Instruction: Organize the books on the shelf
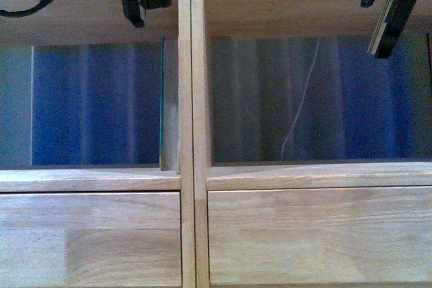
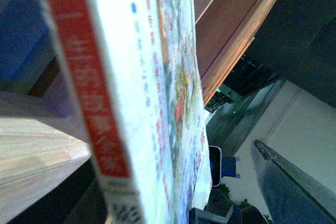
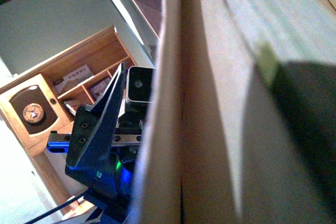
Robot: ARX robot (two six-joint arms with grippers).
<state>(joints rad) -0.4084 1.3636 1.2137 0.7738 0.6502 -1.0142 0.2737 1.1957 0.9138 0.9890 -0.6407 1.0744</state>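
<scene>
The shelf [image 1: 191, 133] fills the front view, showing two open cubbies over plank drawer fronts [image 1: 317, 234]. A thin teal-edged book [image 1: 162, 102] stands upright in the left cubby against the centre divider. My left gripper [image 1: 138, 8] hangs open at the top left. In the left wrist view, a white book with a red spine [image 2: 131, 103] stands very close by a shelf plank [image 2: 31, 145]. I cannot tell whether it touches the fingers. At the top right, my right gripper [image 1: 390, 28] is shut on a thin pale-edged book [image 1: 378, 32]. That book [image 3: 210, 129] fills the right wrist view.
The right cubby [image 1: 317, 99] holds nothing but a thin white cord [image 1: 304, 99] hanging behind it. Blue-lit curtains show through the backless cubbies. A darker wooden cabinet [image 3: 79, 87] and the left arm [image 3: 100, 145] appear in the right wrist view.
</scene>
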